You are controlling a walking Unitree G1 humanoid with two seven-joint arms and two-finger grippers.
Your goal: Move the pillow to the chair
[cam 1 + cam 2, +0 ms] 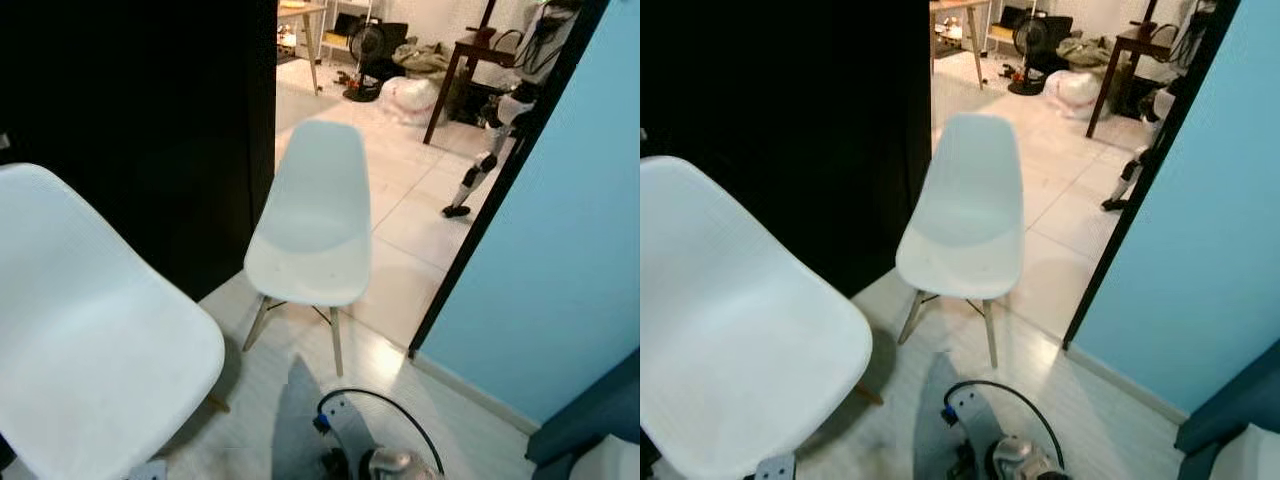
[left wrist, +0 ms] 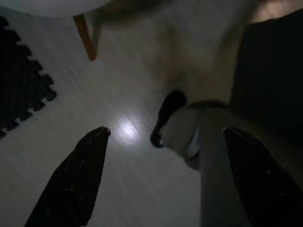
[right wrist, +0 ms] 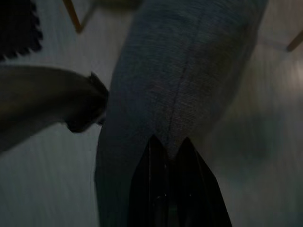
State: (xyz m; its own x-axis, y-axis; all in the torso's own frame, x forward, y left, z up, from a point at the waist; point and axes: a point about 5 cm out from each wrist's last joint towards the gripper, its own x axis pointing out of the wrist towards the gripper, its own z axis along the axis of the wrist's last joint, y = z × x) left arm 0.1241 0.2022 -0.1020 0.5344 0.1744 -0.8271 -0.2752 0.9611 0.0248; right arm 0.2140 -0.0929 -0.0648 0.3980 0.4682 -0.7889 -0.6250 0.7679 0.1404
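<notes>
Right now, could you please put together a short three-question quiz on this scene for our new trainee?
1. True or false: the right gripper has its fingers pinched on the grey pillow.
2. Multiple choice: the left gripper is
A. open, holding nothing, above the floor
B. closed on a chair leg
C. pressing on the pillow
3. Fill in: in the head views, two white chairs stand ahead, the near chair at the robot's left and the far chair beside a ____ wall.

Key
1. True; the pillow hangs from the closed fingers.
2. A
3. Black; the black wall is at the far chair's left, and a blue wall stands on the right.
</notes>
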